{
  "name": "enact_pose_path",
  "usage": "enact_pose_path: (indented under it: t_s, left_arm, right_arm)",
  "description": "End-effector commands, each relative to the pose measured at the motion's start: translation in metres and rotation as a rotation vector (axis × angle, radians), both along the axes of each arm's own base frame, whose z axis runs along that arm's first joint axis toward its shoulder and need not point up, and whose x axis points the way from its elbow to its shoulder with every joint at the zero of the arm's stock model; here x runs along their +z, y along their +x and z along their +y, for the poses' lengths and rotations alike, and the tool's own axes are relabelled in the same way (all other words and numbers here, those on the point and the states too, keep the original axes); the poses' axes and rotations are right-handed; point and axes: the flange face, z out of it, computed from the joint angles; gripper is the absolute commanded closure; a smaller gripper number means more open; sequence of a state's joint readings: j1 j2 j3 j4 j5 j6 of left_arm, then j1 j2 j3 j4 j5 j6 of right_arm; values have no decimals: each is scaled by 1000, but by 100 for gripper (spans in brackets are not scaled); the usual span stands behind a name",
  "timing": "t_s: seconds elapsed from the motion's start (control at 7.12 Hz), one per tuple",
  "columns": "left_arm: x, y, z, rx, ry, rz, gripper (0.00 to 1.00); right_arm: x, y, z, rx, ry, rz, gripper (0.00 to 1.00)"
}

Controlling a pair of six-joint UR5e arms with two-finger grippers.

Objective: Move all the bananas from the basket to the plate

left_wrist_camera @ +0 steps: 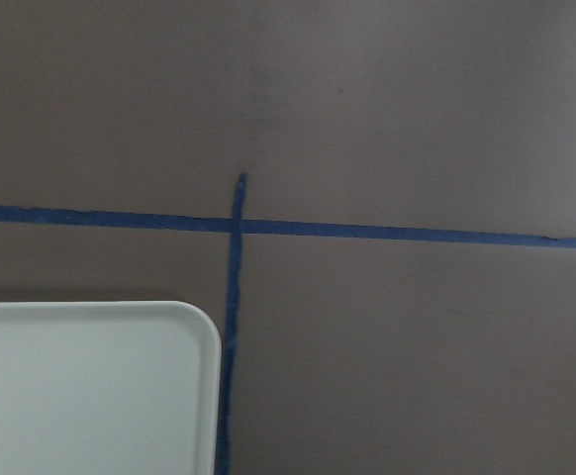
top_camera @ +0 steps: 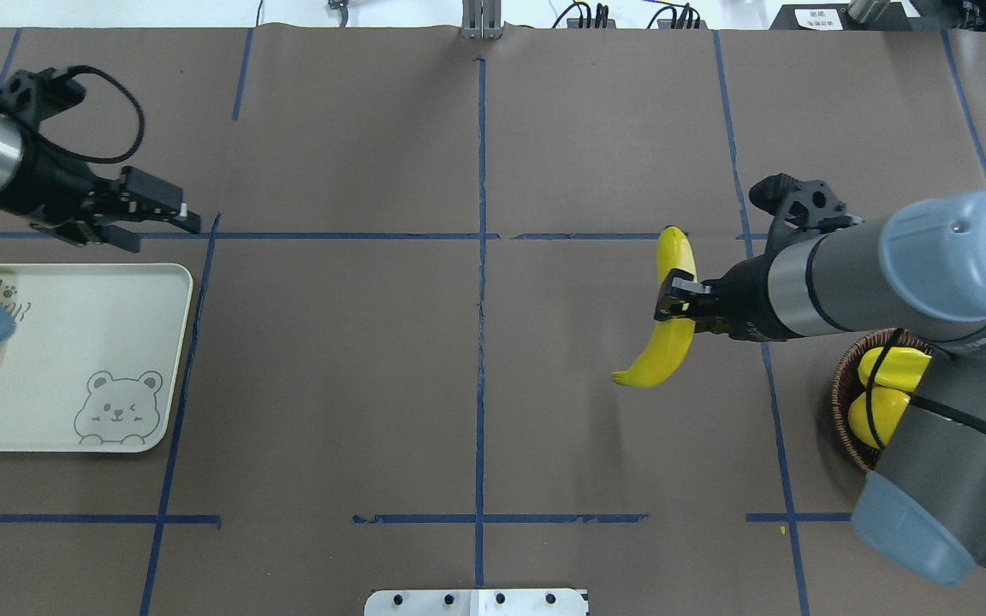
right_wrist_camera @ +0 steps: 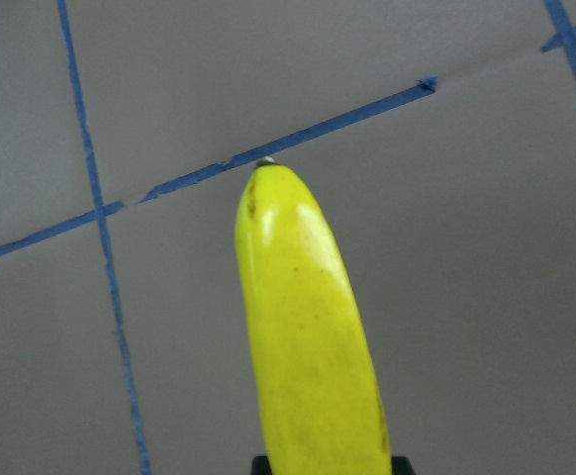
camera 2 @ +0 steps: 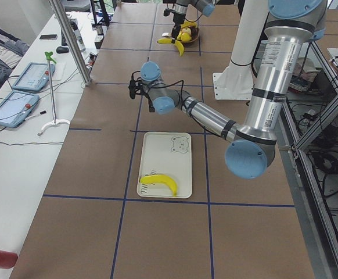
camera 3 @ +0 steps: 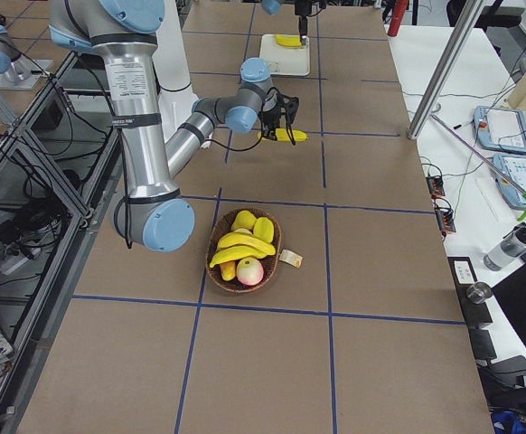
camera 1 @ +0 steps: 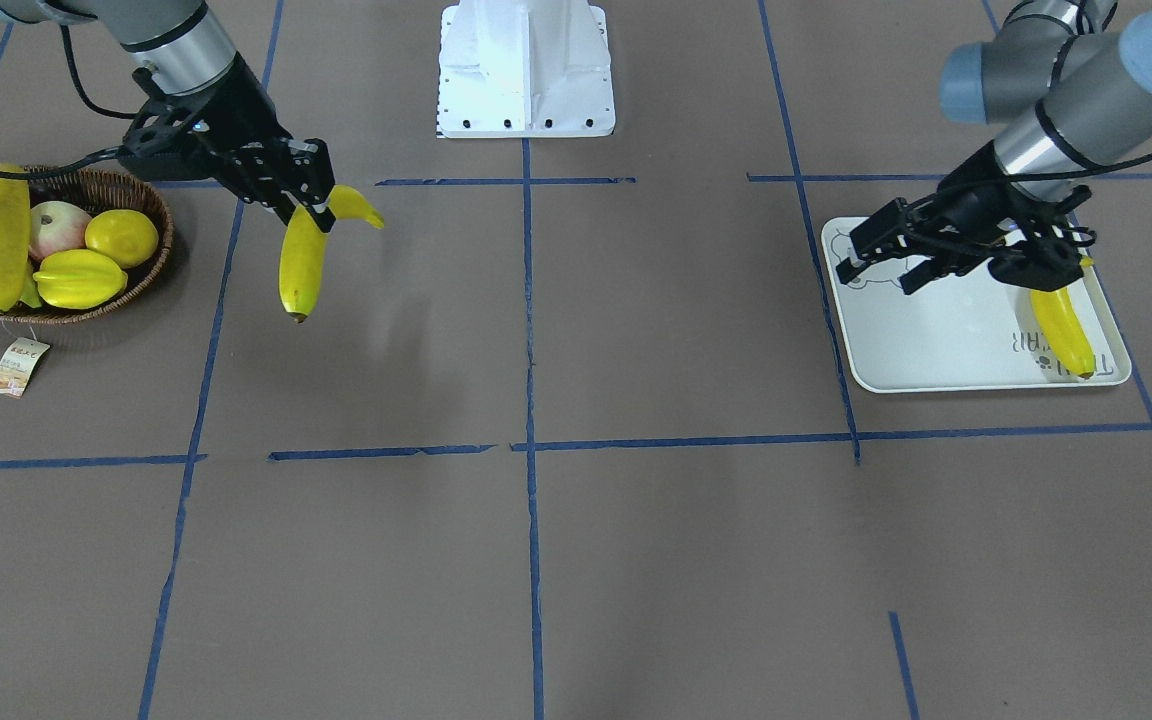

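Right gripper (top_camera: 673, 301) was clenched on a banana (top_camera: 671, 340), carried clear of the table just left of the basket (camera 1: 151, 265) as seen from the robot's side.

- Grip sat about mid-length. The banana's long axis ran near to far, crosswise to the fingers, with the stem end toward the robot and the blunt end pointing away and drooping (the right wrist camera showed only that blunt end over the blue tape).
- The plate (top_camera: 74, 342) lay well apart from it, at the robot's left end of the table, so the load had the whole middle of the table to cross leftward.
- One banana (camera 1: 1064, 330) already lay on the plate along its edge by the lettering, the bear end bare.
- Left gripper (top_camera: 163, 229) hovered just beyond the plate's far corner, jaws spread, nothing in them. It was much the nearer of the two to the plate.
- More bananas (camera 1: 8, 240) remained in the basket, lying across the apples beside a lemon and a starfruit; I made out two.

Judgement: the task was under halfway. The right arm would need either a long reach left or a hand-over near centre, and the crosswise banana left both ends free for the left gripper to take.
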State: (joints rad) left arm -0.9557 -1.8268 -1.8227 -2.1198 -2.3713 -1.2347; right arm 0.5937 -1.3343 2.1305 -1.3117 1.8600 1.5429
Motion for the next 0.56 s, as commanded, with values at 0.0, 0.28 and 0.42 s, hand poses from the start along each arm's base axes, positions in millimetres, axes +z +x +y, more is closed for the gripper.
enact_pose_path:
  t_s: [0.0,0.28,0.42]
  left_arm:
    - [-96,74,17,43,-77,108,0]
    - [-131,107,28,24,-73,137,0]
    - [-152,131,39,6,-36,149,0]
  right_arm:
    - [-45,-55,18,49,5,-62,87]
    - [-63,-74,37,26,27,-88,85]
    - [-67,-86,50,22,44,-89,85]
